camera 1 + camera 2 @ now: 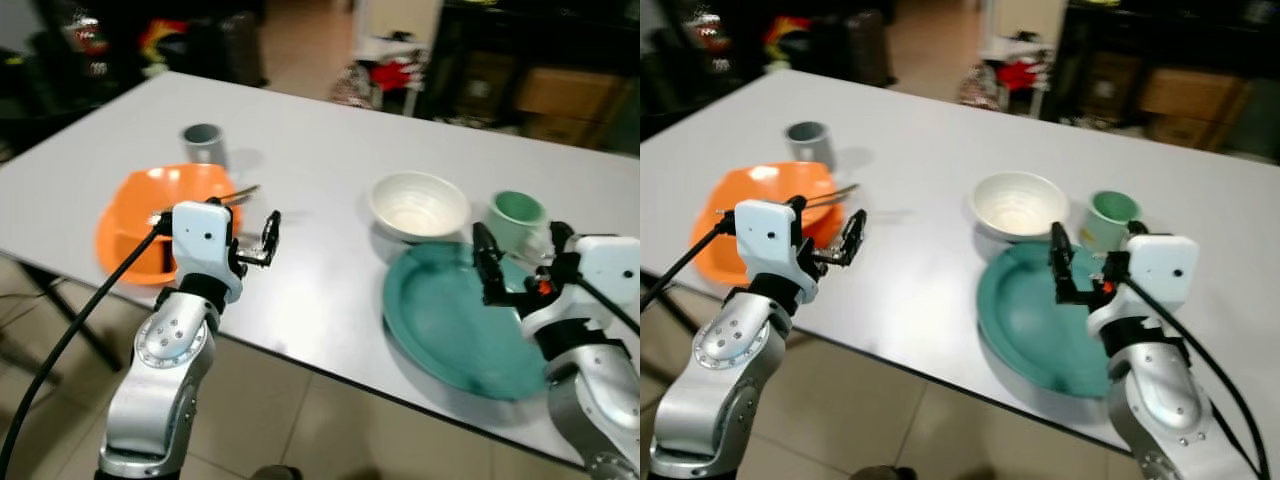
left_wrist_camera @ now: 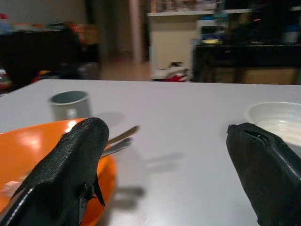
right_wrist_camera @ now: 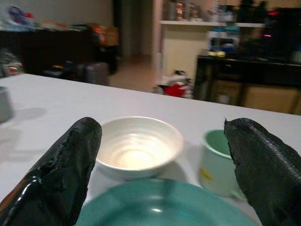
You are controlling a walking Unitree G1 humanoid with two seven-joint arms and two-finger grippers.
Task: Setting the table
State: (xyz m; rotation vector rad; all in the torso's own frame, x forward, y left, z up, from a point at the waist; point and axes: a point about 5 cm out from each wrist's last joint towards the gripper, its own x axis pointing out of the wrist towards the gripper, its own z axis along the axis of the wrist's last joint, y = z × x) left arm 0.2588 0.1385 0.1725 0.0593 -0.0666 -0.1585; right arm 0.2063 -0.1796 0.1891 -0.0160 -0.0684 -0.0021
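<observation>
Both arms hover over the tabletop [image 1: 300, 180], each with fingers spread and empty. The right end effector [image 1: 1090, 262] sits above the near rim of the teal plate [image 1: 1035, 320]; just beyond its fingertips lie the white bowl [image 3: 136, 148] and the green cup [image 3: 217, 162]. The left end effector [image 1: 262, 240] hangs beside the orange plate [image 1: 135, 215], cutlery [image 2: 117, 141] on its rim, the grey cup [image 1: 204, 143] farther off. Judged from this, each arm should pick one piece, descend squarely and close on a rim, avoiding its neighbours.

White table [image 1: 320, 190]. Orange plate [image 1: 130, 215] at 9 o'clock; grey cup [image 1: 204, 142] at 10 o'clock. Cream-white bowl [image 1: 417, 205], pale green mug [image 1: 517, 218], teal plate [image 1: 450, 320] at 3 o'clock. Black gripper fingers [image 3: 61, 169].
</observation>
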